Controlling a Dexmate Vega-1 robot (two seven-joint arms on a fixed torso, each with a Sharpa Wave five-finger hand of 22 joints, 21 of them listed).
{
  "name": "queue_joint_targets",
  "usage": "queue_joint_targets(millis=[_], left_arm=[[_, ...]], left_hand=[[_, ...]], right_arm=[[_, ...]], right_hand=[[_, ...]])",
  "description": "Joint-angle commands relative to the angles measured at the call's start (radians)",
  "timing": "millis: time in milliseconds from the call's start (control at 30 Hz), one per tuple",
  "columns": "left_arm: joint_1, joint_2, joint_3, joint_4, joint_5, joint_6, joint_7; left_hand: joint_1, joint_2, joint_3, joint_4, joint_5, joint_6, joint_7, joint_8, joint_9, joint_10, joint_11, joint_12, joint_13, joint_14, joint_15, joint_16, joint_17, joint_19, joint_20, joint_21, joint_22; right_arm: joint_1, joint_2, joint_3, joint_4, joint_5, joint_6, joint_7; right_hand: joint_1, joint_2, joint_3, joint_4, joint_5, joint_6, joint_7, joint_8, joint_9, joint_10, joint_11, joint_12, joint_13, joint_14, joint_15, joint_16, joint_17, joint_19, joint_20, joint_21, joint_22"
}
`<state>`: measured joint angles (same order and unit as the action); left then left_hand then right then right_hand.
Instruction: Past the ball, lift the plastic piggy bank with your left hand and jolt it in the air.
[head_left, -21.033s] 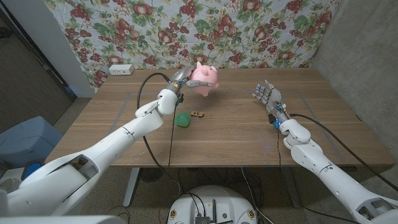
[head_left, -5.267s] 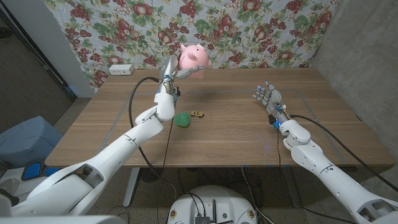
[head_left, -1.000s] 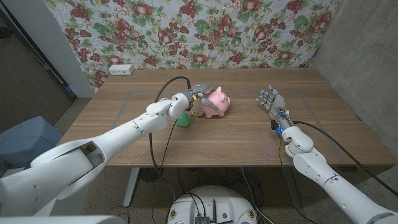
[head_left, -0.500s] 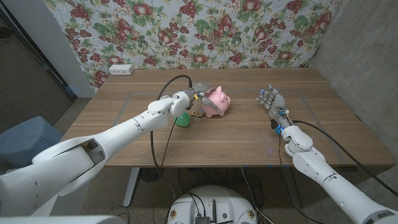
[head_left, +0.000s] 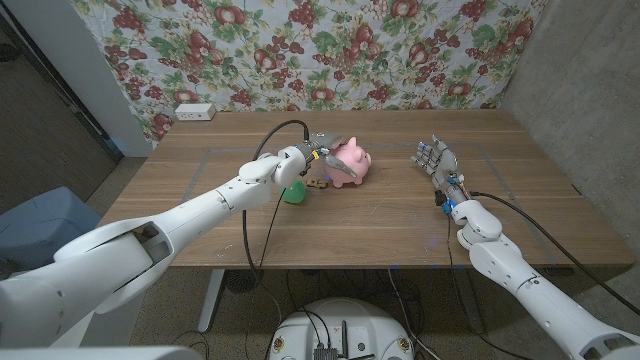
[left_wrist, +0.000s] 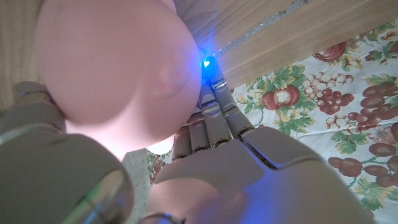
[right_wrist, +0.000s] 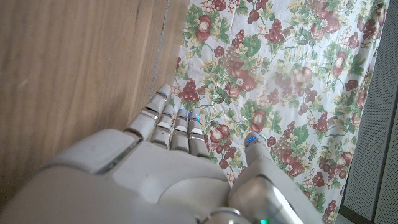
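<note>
The pink plastic piggy bank (head_left: 350, 161) stands on the wooden table (head_left: 380, 215), just past the green ball (head_left: 293, 192). My left hand (head_left: 320, 158) grips the pig's rear end, with fingers over its back and under its side. In the left wrist view the pink body (left_wrist: 112, 68) fills the space between the thumb and the fingers (left_wrist: 211, 118). My right hand (head_left: 434, 158) stands on the right side of the table, fingers spread and pointing up, holding nothing. The right wrist view shows its fingers (right_wrist: 168, 121) straight against the flowered cloth.
A small brown toy (head_left: 318, 183) lies between the ball and the pig. A white box (head_left: 194, 110) sits at the table's far left corner. A flowered cloth (head_left: 400, 50) hangs behind the table. A blue bin (head_left: 40, 225) stands on the floor at left.
Five seconds ago the pig was held high in the air; it has since come down onto the table. Over the last second the hand and pig have barely shifted.
</note>
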<state>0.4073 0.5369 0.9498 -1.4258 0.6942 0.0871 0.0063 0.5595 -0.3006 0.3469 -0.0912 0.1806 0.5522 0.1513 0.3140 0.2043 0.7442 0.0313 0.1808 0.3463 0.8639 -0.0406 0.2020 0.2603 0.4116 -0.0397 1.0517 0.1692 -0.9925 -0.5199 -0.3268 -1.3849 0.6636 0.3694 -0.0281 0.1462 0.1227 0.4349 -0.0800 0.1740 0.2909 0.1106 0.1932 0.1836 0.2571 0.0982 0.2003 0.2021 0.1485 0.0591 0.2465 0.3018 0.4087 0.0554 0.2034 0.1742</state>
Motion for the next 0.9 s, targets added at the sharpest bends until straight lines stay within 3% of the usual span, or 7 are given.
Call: queue_joint_targets(millis=[33,233,500,700,900], left_arm=[[0.005,0.002,-0.012,0.003,-0.009,-0.01,0.036],[0.013,0.005,-0.024,0.003,-0.028,-0.026,0.055],[0.03,0.01,-0.049,0.0,-0.067,-0.055,0.088],[0.046,0.016,-0.068,-0.005,-0.097,-0.077,0.11],[0.054,0.021,-0.077,-0.008,-0.109,-0.094,0.122]], left_hand=[[-0.012,0.218,0.029,0.04,-0.003,0.116,-0.145,-0.02,-0.001,-0.024,-0.114,-0.005,-0.01,-0.105,-0.114,-0.008,-0.01,-0.033,0.015,-0.031,0.002],[-0.074,0.198,0.02,0.023,-0.003,0.043,-0.15,-0.059,0.0,-0.168,-0.101,-0.01,-0.035,-0.254,-0.059,-0.021,-0.037,-0.105,0.052,-0.104,0.004],[-0.138,0.204,0.028,-0.012,-0.004,-0.206,-0.19,-0.137,-0.002,-0.371,-0.06,-0.006,-0.074,-0.414,0.003,-0.017,-0.058,-0.19,0.091,-0.204,0.006],[-0.179,0.206,0.031,-0.033,-0.004,-0.368,-0.223,-0.138,-0.008,-0.528,-0.03,-0.006,-0.099,-0.558,0.04,-0.025,-0.065,-0.282,0.116,-0.285,0.007],[-0.192,0.208,0.034,-0.044,-0.004,-0.432,-0.232,-0.135,-0.01,-0.603,-0.03,-0.004,-0.111,-0.633,0.062,-0.026,-0.068,-0.337,0.126,-0.328,0.007]], right_arm=[[0.017,0.006,-0.004,0.018,-0.002,0.0,0.006],[0.02,0.006,-0.006,0.021,-0.005,0.002,0.008],[0.021,0.005,-0.008,0.019,-0.007,0.001,0.008],[0.02,0.003,-0.007,0.013,-0.007,0.0,0.007],[0.015,0.001,-0.007,0.006,-0.009,0.0,0.005]], right_hand=[[0.004,0.028,0.008,0.0,0.003,0.006,-0.005,0.001,0.003,0.005,0.0,0.004,0.002,0.008,0.001,-0.003,0.003,0.013,0.0,0.0,0.002],[0.003,0.027,0.007,0.001,0.003,0.006,-0.005,0.001,0.003,0.004,-0.002,0.004,0.002,0.007,0.002,-0.003,0.004,0.013,0.0,0.0,0.003],[0.001,0.026,0.006,0.002,0.003,0.005,-0.007,0.001,0.003,0.004,0.0,0.004,0.002,0.008,0.003,-0.003,0.004,0.013,0.0,-0.001,0.003],[0.001,0.025,0.005,0.002,0.002,0.005,-0.006,0.001,0.003,0.005,0.001,0.004,0.002,0.009,0.004,-0.003,0.004,0.013,0.001,-0.001,0.003],[0.0,0.025,0.005,0.002,0.002,0.005,-0.006,0.001,0.003,0.005,0.001,0.004,0.003,0.008,0.004,-0.003,0.004,0.013,0.001,-0.001,0.003]])
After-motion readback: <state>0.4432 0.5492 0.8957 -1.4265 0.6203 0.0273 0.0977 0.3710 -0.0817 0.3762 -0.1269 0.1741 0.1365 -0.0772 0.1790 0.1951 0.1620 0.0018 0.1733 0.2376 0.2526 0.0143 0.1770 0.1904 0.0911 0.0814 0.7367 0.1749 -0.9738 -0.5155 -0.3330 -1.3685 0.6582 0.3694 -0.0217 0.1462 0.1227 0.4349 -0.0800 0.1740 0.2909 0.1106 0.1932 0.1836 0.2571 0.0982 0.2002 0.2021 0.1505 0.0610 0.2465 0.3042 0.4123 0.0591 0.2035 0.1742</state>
